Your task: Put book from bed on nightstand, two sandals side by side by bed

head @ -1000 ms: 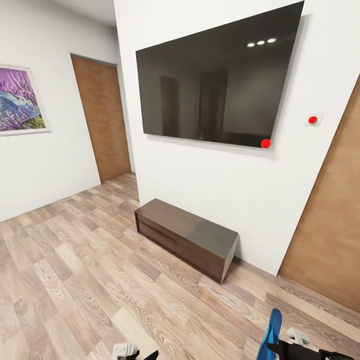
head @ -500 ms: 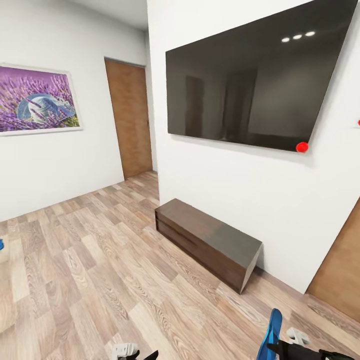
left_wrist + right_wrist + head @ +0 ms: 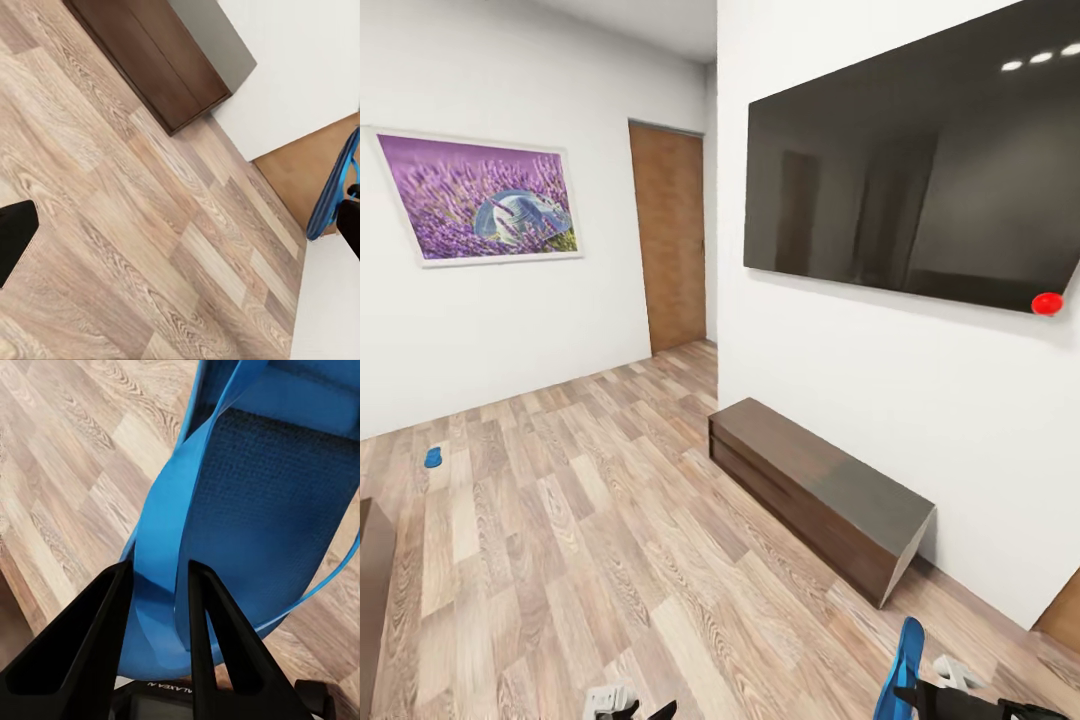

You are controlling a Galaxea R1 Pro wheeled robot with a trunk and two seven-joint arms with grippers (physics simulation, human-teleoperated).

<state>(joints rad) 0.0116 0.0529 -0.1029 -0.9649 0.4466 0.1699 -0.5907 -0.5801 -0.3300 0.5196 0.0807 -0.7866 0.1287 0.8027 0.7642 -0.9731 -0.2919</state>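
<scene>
Right gripper [image 3: 157,585] is pinching one blue sandal [image 3: 247,502]: both black fingers [image 3: 97,645] are closed onto the sandal's strap edge, narrow gap with blue material between them, sole hanging above the plank floor [image 3: 67,465]. In the head view the held sandal [image 3: 905,665] stands nearly upright at the bottom edge, in front of the bench [image 3: 815,490], near its right end. The left wrist view catches the same sandal [image 3: 334,187] edge-on, past the bench's [image 3: 150,52] end. Left gripper [image 3: 630,708] is barely visible at the bottom of the head view; the left wrist view shows one dark finger [image 3: 13,236] at each side edge, so it's spread wide; nothing seen in it. Second sandal [image 3: 433,457] lies flat on the floor, well left of the bench, near the wall below the lavender picture [image 3: 480,197]. Bench sits against the white wall under the TV [image 3: 920,180]. Wooden door [image 3: 670,235] is left of the TV, beyond the bench's far end. A dark brown edge [image 3: 372,590] is at the far left, nearer the camera than the floor sandal; can't tell what it belongs to.
</scene>
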